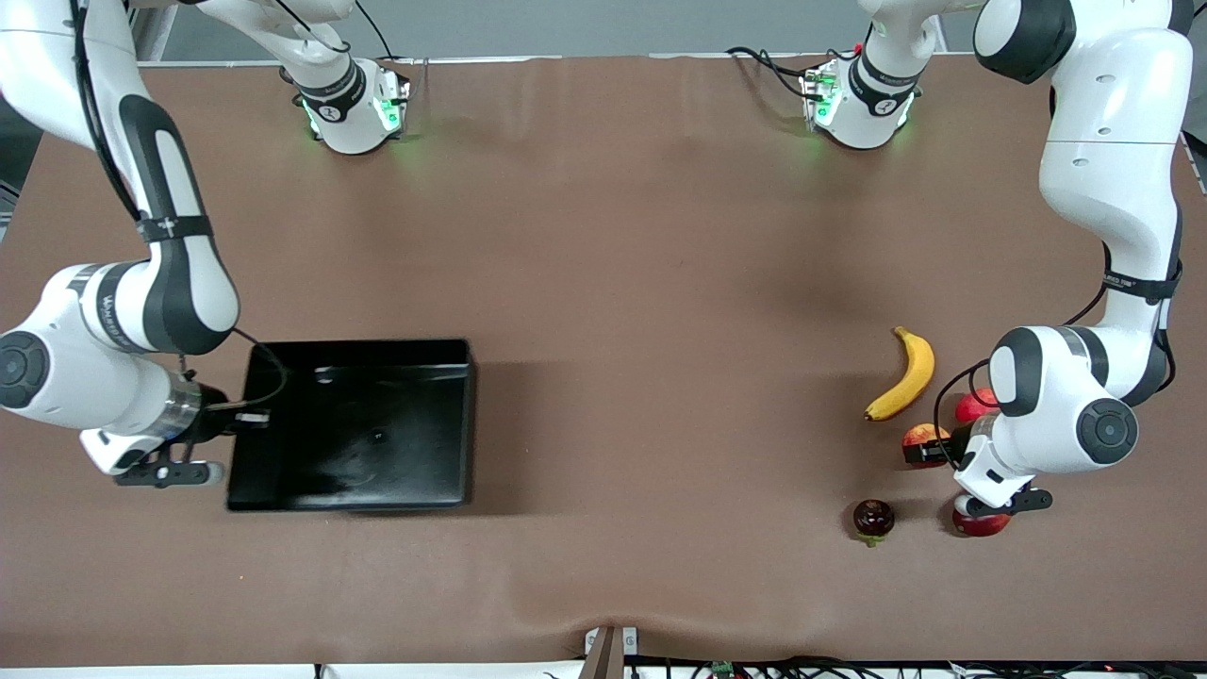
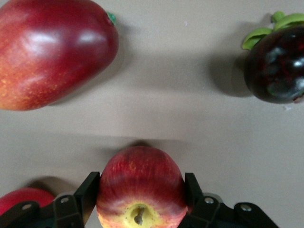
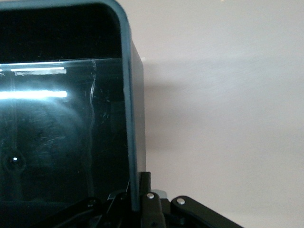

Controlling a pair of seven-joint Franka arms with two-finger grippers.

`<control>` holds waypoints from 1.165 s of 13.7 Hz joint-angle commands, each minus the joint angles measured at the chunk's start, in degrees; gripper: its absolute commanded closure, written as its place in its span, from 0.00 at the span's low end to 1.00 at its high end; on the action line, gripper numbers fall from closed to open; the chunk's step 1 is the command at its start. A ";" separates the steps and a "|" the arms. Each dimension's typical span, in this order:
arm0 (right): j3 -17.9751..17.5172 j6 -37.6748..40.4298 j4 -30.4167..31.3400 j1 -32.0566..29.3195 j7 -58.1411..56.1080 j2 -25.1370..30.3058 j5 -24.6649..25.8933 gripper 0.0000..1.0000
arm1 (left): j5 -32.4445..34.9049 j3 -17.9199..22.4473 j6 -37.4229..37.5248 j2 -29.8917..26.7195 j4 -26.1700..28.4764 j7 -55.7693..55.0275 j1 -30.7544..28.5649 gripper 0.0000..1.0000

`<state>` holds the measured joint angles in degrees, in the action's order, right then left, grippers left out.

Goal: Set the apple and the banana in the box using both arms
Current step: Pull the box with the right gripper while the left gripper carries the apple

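- We see the box (image 1: 351, 424), the largest thing here, at the right arm's end of the table; the right gripper (image 3: 137, 199) is pinched tight on the wall at its end, one finger inside and one outside.
- The banana (image 1: 903, 374) lies on the table just beside the left gripper (image 2: 141, 190), well apart from the box.
- A mango-like fruit (image 2: 52, 52) and a dark mangosteen (image 2: 275, 64) lie ahead of the left gripper; a second red fruit (image 2: 21, 197) sits just beside it.
- The apple (image 2: 141, 187) sits on the table between the left gripper's fingers (image 2: 88, 192), which flank it closely on both sides; we cannot tell whether they already press on it.
- To do this step well, we judge the jaws should meet the apple at its widest part, squarely, so that it cannot roll out, and the lift should go straight up, clear of the neighbouring fruit.
- Lettering shows on the arms' joint bands, but we cannot read it.
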<state>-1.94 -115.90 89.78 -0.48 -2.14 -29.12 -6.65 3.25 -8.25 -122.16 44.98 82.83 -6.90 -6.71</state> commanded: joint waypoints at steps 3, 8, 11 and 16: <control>0.27 3.05 0.66 8.02 11.41 3.02 -3.72 1.00 | 1.15 -0.45 6.74 -7.43 0.58 0.66 0.46 1.00; 0.45 0.68 1.00 20.85 26.38 2.84 -3.63 1.00 | 0.80 -4.66 12.10 -10.87 0.84 -1.00 0.38 1.00; 0.45 -3.88 1.97 27.62 31.48 2.31 -3.28 1.00 | 0.80 -7.38 15.27 -12.19 1.02 -5.12 0.38 1.00; 0.62 -12.15 1.97 36.77 41.15 -3.03 -2.84 1.00 | 0.88 -12.92 16.07 -12.10 1.37 -14.97 0.46 1.00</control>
<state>-2.10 -125.50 92.20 34.23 36.90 -30.02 -8.87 3.28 -19.49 -106.77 34.50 82.70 -18.46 -6.00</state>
